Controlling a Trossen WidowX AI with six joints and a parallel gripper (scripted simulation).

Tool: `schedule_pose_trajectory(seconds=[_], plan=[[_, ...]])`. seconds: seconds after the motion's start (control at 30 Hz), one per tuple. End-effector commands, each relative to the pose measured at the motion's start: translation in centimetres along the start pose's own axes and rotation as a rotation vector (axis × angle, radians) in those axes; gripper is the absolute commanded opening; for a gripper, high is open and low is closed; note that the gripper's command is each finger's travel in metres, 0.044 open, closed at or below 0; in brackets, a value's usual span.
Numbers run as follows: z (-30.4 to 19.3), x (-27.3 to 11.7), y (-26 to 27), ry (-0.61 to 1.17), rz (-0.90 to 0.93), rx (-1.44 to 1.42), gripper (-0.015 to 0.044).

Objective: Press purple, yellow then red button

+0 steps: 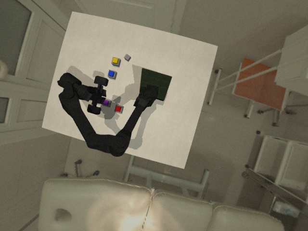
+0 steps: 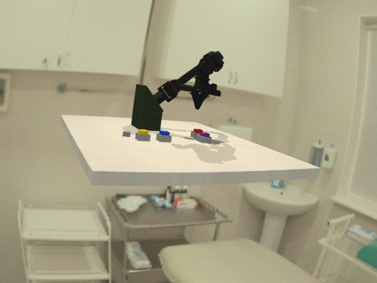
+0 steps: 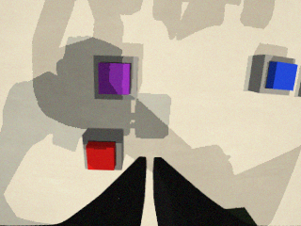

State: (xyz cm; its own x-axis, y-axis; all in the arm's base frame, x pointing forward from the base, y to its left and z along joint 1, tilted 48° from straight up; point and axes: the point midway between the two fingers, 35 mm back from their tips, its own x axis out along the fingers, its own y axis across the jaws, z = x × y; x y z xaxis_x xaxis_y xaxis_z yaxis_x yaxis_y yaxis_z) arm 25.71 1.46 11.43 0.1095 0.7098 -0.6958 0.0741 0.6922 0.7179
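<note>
hand (image 3: pixel 150 162) narrow, holding nothing, raised near purple button; red button (image 3: pixel 102 154) beside, blue button (image 3: pixel 280 75) apart.

We see four square push-buttons, each a coloured cap on a low grey square base, all upright on the white table top (image 2: pixel 121 158). The purple-capped button (image 1: pixel 106 102) sits just beside the red-capped button (image 1: pixel 118 108), both well apart from the dark green wedge-shaped base block (image 1: pixel 156 83). The yellow-capped button (image 1: pixel 115 60) lies about as far from that block. All four caps stand raised.
</note>
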Motion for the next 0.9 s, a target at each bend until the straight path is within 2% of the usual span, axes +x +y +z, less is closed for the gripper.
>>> schedule_pose_trajectory(seconds=[0.0,0.1,0.23,0.43,0.87], plan=[[-3.2,0.5,3.2,0.001,0.017,-0.003,0.0020],[-5.3,0.8,4.9,0.002,0.030,-0.011,0.0020],[-5.5,1.0,5.0,0.002,0.030,-0.012,0.0020],[-5.5,6.8,5.2,0.001,0.033,-0.013,0.0020],[-5.5,8.3,5.2,0.001,0.032,-0.013,0.0020]])
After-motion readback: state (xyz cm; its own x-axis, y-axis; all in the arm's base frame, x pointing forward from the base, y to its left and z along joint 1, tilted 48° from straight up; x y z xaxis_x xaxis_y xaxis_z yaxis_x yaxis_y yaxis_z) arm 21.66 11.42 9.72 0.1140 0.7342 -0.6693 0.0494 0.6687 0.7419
